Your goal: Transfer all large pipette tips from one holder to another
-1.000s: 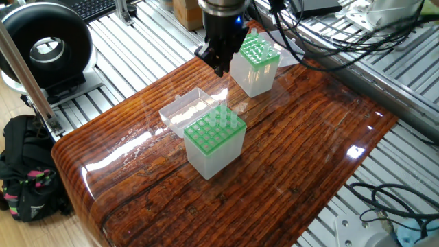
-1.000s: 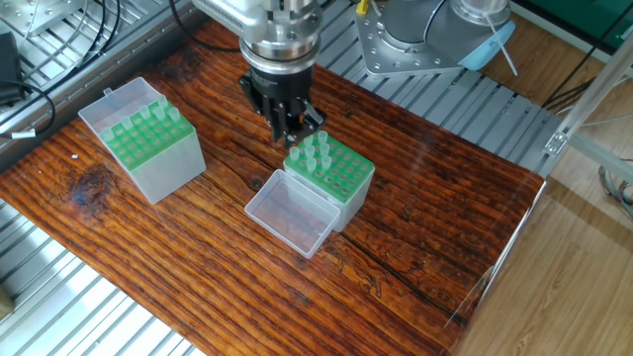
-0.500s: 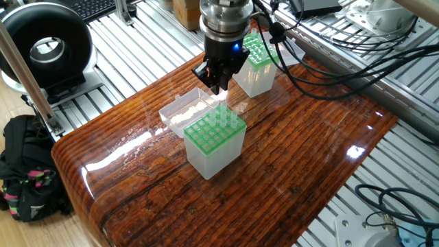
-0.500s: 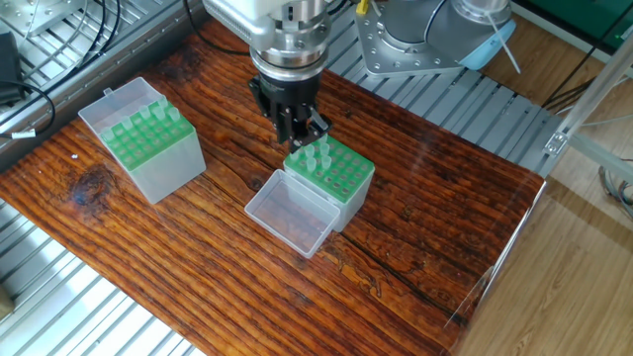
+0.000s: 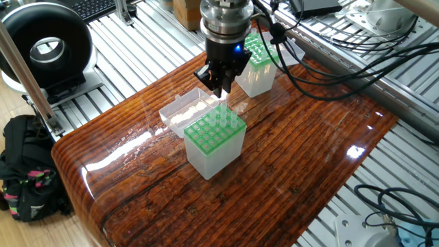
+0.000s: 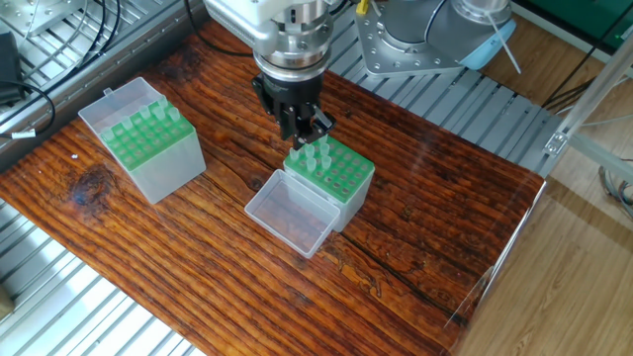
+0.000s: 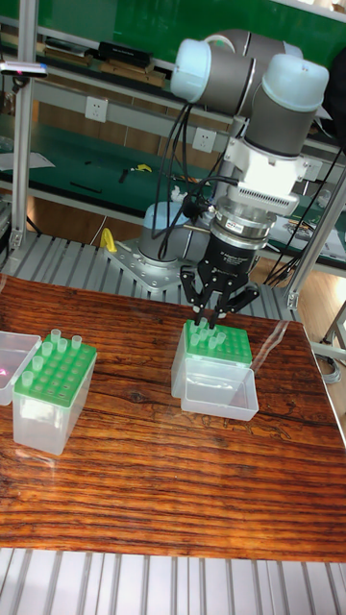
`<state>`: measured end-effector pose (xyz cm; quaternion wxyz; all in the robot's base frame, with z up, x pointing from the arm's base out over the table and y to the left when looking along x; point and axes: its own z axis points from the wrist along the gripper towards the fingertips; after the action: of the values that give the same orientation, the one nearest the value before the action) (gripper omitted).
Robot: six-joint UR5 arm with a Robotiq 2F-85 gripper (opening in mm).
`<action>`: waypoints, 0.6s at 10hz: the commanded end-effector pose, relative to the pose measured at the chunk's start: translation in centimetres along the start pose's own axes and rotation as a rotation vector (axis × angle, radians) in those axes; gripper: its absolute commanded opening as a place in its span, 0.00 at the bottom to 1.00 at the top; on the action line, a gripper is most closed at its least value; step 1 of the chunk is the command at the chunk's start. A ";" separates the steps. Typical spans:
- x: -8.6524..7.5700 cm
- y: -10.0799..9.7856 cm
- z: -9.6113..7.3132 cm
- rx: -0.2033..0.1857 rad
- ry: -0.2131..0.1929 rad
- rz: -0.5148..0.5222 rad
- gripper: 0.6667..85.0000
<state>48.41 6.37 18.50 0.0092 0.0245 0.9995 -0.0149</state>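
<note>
- The black two-finger gripper [image 6: 309, 127] hangs just above the back corner of the near translucent box with a green perforated top [image 6: 330, 180], at frame centre in the other fixed view.
- Its fingers look drawn close together around something slim, yet I cannot tell whether they are closed on a tip or only narrowed; the tips blur against the dark fingers.
- The large pipette tips, slim whitish translucent tubes [image 6: 315, 155], stand in a small cluster at that box's back corner, directly under the fingers.
- More of them sit in rows along the top of the second green-topped translucent box [image 6: 143, 136] at the upper left of the same view, well apart from the first.
- Judged step: a tip is being either seated into or drawn out of a hole in the central box. The next move calls for a straight vertical path, so neighbouring tips are not knocked.
- The central box's clear hinged lid [image 6: 291, 212] lies open toward the lower left, out of the gripper's way.
- The dark wood-grain tabletop [image 6: 425, 208] is bare to the right, giving open room; its rounded edge lies well clear of both boxes.
</note>
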 end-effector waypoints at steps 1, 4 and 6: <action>0.5 -0.3 -0.1 0.011 0.019 -0.010 0.32; 1.3 1.1 0.0 -0.012 0.044 -0.007 0.34; 0.4 1.3 0.4 -0.024 0.024 -0.008 0.36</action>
<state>47.71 7.07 18.12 -0.0048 0.0203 0.9997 -0.0129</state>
